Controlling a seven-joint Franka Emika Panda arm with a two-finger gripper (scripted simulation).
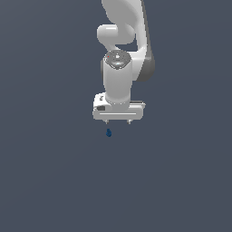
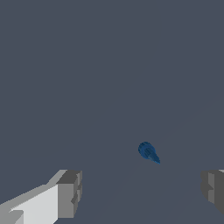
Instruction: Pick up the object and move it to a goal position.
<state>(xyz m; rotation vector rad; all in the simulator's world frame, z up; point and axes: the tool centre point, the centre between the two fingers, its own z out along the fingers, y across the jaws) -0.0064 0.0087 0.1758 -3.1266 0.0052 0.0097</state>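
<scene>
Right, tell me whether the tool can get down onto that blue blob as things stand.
Probably yes. The tool hangs open above the blue blob, nothing lies between them, and the wrist view shows the blob within the gap between the fingers.

Exterior view faces the arm head-on from some way off, wrist view looks close past the fingertips (image 2: 69, 194); both share the object (image 1: 108, 132)

Flat gray-blue surface (image 1: 50, 181); tiny dk blue object (image 1: 108, 132) on it.
</scene>
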